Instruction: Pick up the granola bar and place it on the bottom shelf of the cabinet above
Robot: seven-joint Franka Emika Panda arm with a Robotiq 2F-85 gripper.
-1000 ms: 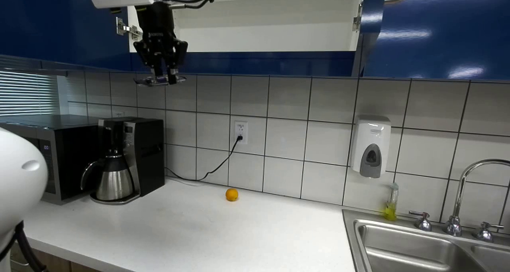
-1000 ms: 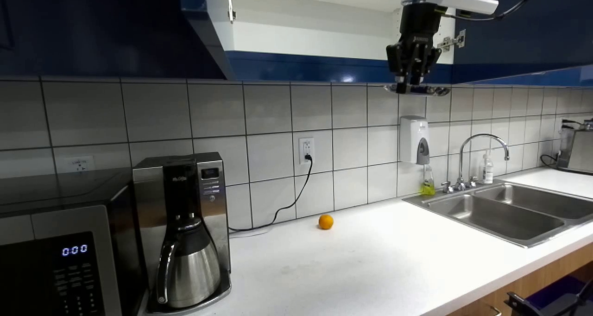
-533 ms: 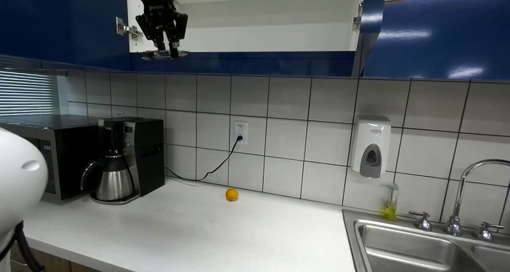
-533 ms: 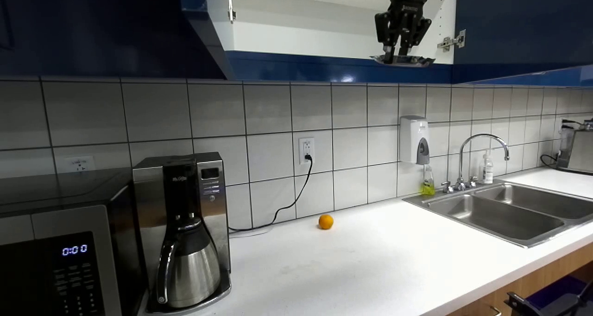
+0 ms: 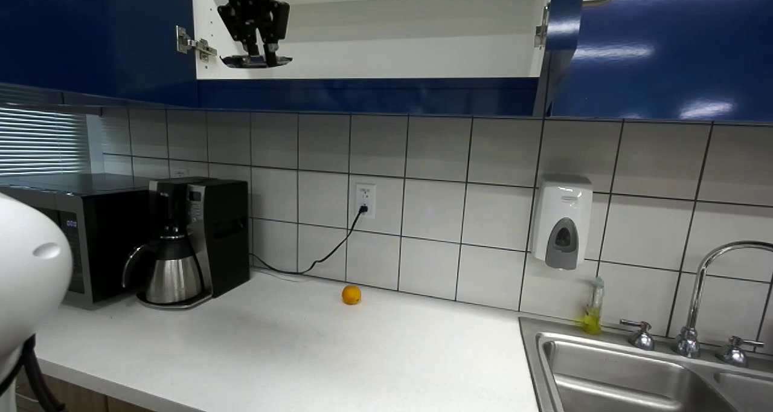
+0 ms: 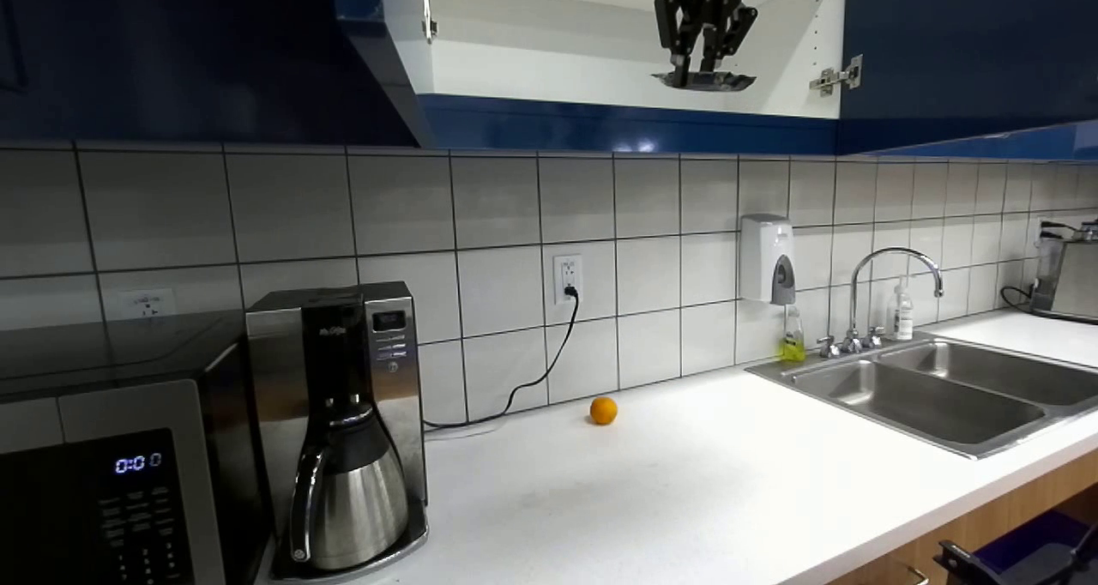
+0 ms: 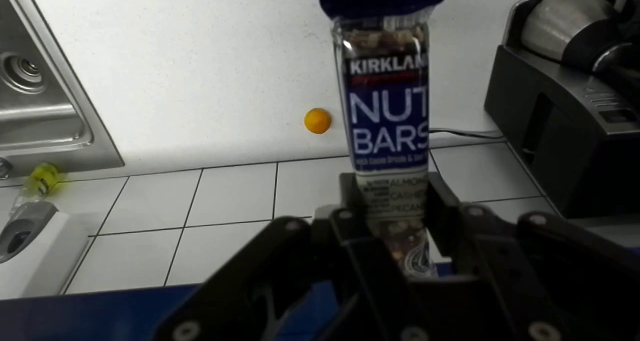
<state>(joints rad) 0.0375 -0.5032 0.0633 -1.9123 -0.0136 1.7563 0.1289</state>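
The granola bar (image 7: 387,111) is in a dark blue and clear wrapper. It shows in the wrist view and, lying about level, in both exterior views (image 5: 237,61) (image 6: 727,81). My gripper (image 5: 262,54) points down and is shut on the bar near its middle; it also shows in both the exterior view (image 6: 695,69) and the wrist view (image 7: 392,196). The cabinet (image 5: 410,55) is open with a white interior. The gripper and bar appear before the opening, just above its blue front edge (image 5: 368,95). The top of the bottom shelf is hidden behind that edge.
Blue doors (image 5: 96,37) (image 6: 969,45) with hinges flank the opening. Below are a white counter (image 6: 669,482), an orange ball (image 6: 603,410), a coffee maker (image 6: 334,431), a microwave (image 6: 111,465), a soap dispenser (image 5: 563,218) and a steel sink (image 5: 610,363).
My gripper has risen with the bar from below the cabinet's blue front edge to the height of the opening. It has also shifted somewhat toward the middle of the opening.
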